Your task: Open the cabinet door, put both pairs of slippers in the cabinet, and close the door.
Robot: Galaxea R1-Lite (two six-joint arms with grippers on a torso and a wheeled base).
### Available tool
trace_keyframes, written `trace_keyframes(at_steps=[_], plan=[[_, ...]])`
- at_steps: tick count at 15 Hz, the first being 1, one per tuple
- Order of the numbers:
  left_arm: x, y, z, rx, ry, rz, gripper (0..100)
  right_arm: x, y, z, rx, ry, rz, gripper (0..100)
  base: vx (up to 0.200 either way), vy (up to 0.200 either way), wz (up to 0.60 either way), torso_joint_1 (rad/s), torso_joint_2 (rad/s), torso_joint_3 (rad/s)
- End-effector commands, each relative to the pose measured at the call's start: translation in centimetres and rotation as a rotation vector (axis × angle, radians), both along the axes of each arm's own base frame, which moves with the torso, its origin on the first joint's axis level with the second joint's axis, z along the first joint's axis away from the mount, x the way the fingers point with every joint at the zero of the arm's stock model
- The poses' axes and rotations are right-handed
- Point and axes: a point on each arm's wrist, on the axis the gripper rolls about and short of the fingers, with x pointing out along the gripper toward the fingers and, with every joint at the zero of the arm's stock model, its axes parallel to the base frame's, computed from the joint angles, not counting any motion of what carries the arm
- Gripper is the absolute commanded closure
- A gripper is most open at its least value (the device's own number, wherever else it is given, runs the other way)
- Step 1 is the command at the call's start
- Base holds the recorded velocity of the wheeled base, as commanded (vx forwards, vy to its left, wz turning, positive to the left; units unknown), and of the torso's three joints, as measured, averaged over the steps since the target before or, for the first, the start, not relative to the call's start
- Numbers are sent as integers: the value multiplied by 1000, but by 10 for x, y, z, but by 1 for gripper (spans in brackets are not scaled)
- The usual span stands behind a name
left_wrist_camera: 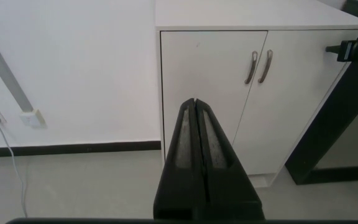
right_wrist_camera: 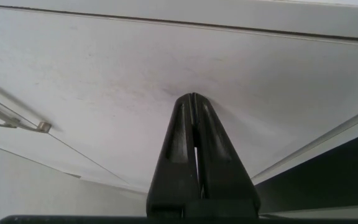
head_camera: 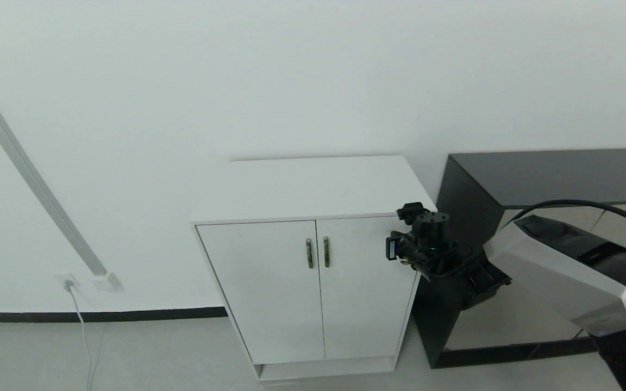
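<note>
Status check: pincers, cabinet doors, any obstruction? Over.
Left pincer shut, held back from cabinet. Right pincer shut, close to right door, upper outer corner. Both doors closed, handles free. Dark unit hard beside cabinet.

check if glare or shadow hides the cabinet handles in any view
Head view: even light, no glare, both handles stand out on the white cabinet. Left wrist view: the same. Right wrist view: a faint shadow on the door around the right fingers.

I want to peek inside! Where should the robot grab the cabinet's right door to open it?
Probably its slim upright handle at the door's inner edge. It stands off the flat right door, so the right pincer, shut now, could open, come straight from the front and close across the bar.
</note>
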Motion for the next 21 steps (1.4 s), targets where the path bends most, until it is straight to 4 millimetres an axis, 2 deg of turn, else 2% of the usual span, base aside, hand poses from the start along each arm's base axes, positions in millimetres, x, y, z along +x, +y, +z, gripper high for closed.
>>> trace_keyframes(at_steps=[1,4,7,10,15,19,21], plan=[[0,0,0,-1,1,1,100,-2,1,0,-1,1,3,100,0,0,0,0,0,0],[0,0,0,-1,1,1,100,-14,1,9,0,-2,11,100,0,0,0,0,0,0],[0,0,0,1,1,1,100,-38,-5,20,12,-26,23,100,0,0,0,0,0,0],[0,0,0,1,1,1,100,-69,-21,34,18,-40,22,100,0,0,0,0,0,0],[0,0,0,1,1,1,100,-131,-79,58,23,-55,-55,100,0,0,0,0,0,0],[0,0,0,2,1,-1,100,-173,-131,62,20,-58,-165,100,0,0,0,0,0,0],[0,0,0,2,1,-1,100,-194,-148,63,15,-48,-207,100,0,0,0,0,0,0]])
